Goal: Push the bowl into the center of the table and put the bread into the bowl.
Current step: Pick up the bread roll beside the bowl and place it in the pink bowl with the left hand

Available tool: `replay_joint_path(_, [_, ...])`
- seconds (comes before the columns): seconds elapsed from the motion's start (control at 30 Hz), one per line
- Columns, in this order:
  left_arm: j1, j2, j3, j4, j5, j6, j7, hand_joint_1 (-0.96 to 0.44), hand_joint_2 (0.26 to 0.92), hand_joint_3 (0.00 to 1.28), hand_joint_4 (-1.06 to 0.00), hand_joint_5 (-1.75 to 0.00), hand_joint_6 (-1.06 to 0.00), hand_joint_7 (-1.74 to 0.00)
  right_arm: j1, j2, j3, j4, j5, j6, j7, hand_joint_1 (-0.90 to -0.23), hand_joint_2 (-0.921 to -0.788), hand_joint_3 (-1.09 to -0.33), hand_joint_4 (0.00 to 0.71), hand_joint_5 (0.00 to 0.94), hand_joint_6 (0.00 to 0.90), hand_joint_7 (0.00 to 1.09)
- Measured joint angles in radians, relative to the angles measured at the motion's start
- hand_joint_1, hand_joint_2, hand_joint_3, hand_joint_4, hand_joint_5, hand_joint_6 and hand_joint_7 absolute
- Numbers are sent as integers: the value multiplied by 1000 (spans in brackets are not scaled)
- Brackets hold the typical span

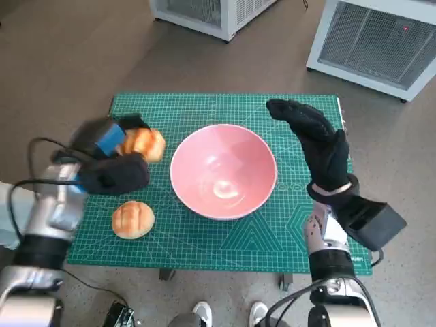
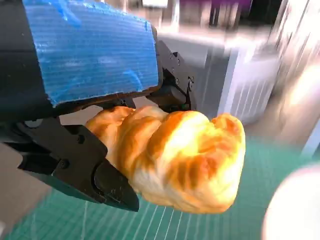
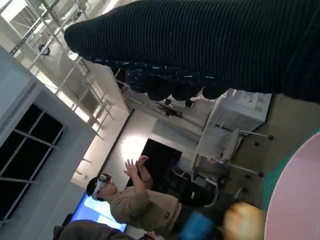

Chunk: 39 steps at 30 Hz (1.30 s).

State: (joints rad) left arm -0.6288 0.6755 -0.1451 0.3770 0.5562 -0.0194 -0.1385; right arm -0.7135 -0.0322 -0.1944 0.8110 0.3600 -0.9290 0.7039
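A small table (image 1: 204,245) stands on a brown floor (image 1: 68,61), its top covered by a green cutting mat (image 1: 225,112) with a pale printed grid. On the mat, near its middle, sits a pink bowl (image 1: 223,170) (upright, glossy inside). A round bread roll (image 1: 133,219) lies on the mat near the front left corner, well apart from the bowl. The mat's grid also shows in the left wrist view, blurred.
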Motion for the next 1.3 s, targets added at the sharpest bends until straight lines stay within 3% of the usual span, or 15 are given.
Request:
replay_joint_path(0.3, [107, 6, 135, -315, -21, 1, 49, 4, 906, 2, -818, -989, -712, -1106, 6, 0, 0, -1, 13, 7, 5, -785, -921, -862, 191, 0, -1, 601])
replay_joint_path(0.57, [161, -26, 149, -430, -51, -104, 81, 3, 887, 1, -864, -980, -752, -1022, 14, 2, 2, -1, 21, 13, 8, -784, -921, -862, 191, 1, -1, 600])
replay_joint_path(0.93, [177, -103, 21, -474, 31, -134, 59, 2, 898, 4, -815, -1030, -741, -1037, 27, -2, 0, -11, 30, 18, 8, -786, -921, -864, 189, 0, -1, 599])
replay_joint_path(1.3, [80, -216, -162, -224, 164, -229, 109, 2, 917, 8, -768, -1107, -700, -1053, 36, 0, 1, -29, 30, 23, 8, -782, -921, -866, 187, 0, -1, 597])
